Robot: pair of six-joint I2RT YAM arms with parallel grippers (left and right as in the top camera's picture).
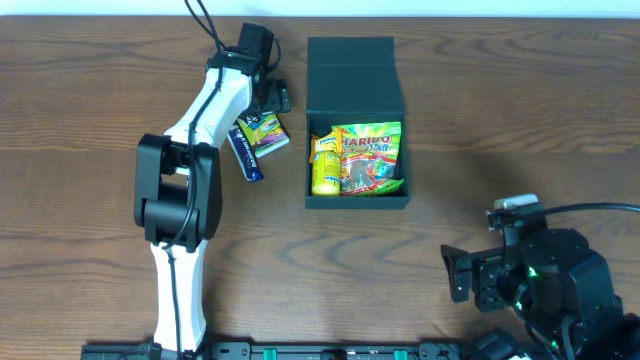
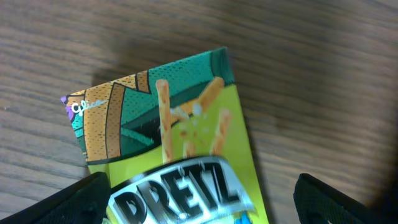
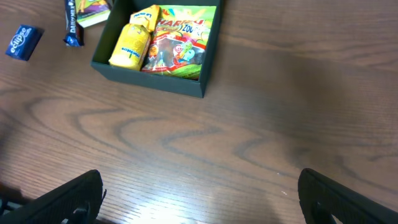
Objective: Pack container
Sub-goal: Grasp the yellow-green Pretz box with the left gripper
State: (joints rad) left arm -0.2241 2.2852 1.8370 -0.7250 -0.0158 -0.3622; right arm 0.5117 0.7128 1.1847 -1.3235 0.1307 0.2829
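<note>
The dark container (image 1: 357, 201) stands open at the table's middle, its flap lid (image 1: 352, 72) folded back. Inside lie a yellow packet (image 1: 324, 166) and a Haribo bag (image 1: 371, 153). It also shows in the right wrist view (image 3: 151, 81). A green Pretz box (image 1: 263, 133) lies left of the container. My left gripper (image 1: 272, 100) hangs over it, open, with a finger on each side of the box (image 2: 168, 118) in the left wrist view (image 2: 199, 208). My right gripper (image 1: 458, 275) is open and empty (image 3: 199, 199) at the front right, away from the container.
A dark blue bar (image 1: 245, 153) lies beside the Pretz box and also shows in the right wrist view (image 3: 72, 23). A small blue Eclipse packet (image 3: 23, 42) lies further left, hidden under my left arm in the overhead view.
</note>
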